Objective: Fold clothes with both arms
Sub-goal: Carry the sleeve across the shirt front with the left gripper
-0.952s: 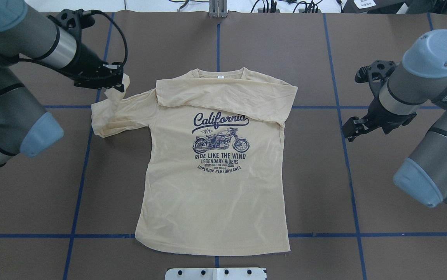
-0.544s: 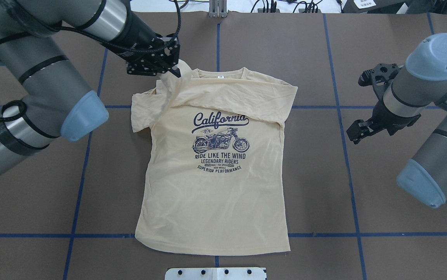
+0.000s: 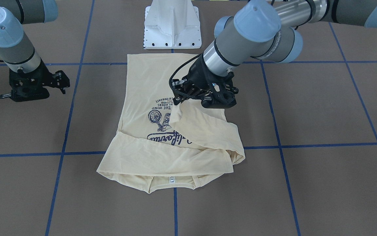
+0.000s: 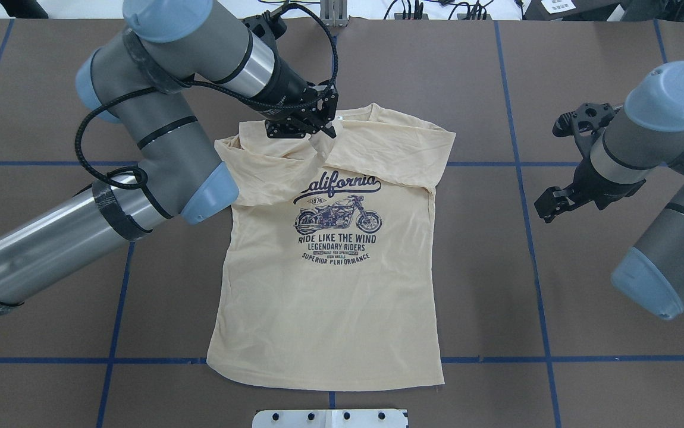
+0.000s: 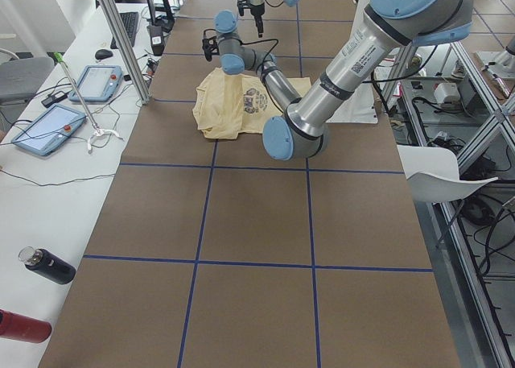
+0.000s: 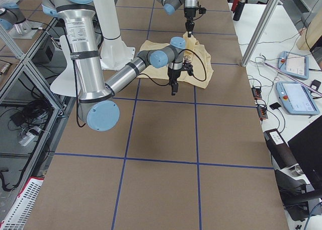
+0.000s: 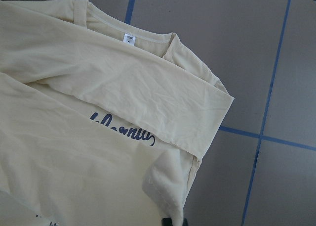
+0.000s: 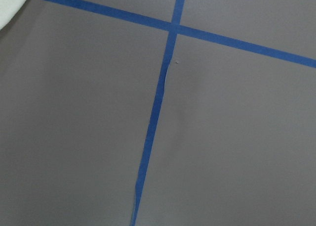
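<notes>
The left gripper is closed on the cuff of the shirt's sleeve, the fabric pinched between its fingertips and lifted off the counter. In the overhead view it hangs over the shirt's collar area, near 12 o'clock of the garment. From the pinch, the sleeve slopes down toward 8 o'clock to the shoulder and drapes over the chest, hiding the first letter of the "California" print. The left wrist view looks down on the white neck tag and on the other sleeve, which lies folded flat across the chest above the print, its fold at the 3 o'clock edge.

The cream-yellow shirt lies face up in the middle of the counter, collar at 12 o'clock and hem at 6 o'clock, with the body spread flat.

The right gripper hovers above bare counter well apart from the shirt, at 3 o'clock of it. Its jaws are parted and hold nothing. Its wrist view shows brown surface crossed by blue tape lines and a bit of the shirt's edge in the top left corner.

A white pedestal stands just beyond the hem.
</notes>
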You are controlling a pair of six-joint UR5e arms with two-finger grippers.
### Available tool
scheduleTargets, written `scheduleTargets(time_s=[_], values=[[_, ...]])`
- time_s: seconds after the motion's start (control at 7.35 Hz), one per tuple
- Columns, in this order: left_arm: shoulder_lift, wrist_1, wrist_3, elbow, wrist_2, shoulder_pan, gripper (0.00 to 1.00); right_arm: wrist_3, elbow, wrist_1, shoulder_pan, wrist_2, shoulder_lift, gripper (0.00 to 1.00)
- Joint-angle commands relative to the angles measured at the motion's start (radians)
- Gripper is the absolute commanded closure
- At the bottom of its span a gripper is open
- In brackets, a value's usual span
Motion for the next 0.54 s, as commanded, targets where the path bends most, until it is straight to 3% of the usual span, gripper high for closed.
scheduleTargets(time_s=[0.0,0.41], values=[[-0.028,-0.062,-0.018,0.082,0.056,0.03,1.0,0.002,-0.022,0.018,-0.002,0.0,-0.002,0.0],[-0.082,-0.179,-0.022,0.217,0.152,0.136,1.0,0.004,-0.054,0.048,-0.004,0.0,0.005,0.0]])
